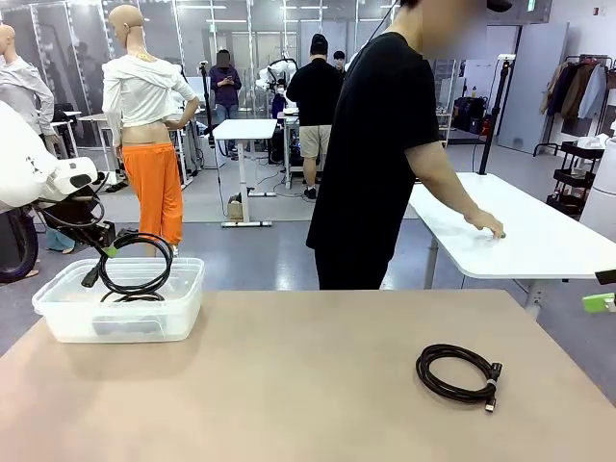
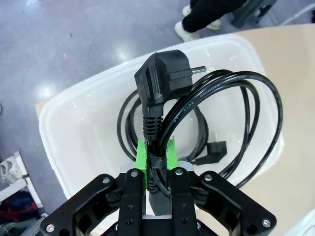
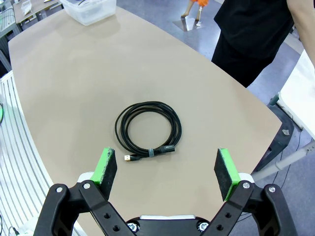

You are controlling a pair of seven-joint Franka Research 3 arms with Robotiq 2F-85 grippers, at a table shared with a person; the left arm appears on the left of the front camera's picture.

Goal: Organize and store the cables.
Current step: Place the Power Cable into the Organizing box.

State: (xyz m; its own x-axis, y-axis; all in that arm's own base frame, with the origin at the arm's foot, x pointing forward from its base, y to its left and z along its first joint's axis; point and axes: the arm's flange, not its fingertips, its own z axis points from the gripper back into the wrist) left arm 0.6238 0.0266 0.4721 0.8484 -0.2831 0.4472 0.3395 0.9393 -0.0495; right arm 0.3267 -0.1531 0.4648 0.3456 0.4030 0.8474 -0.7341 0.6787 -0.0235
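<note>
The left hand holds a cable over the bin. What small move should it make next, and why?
Probably lower a little and open. The left hand is shut on a coiled cable that hangs over the clear bin, where a second cable already lies, so a release should drop the coil inside.
</note>
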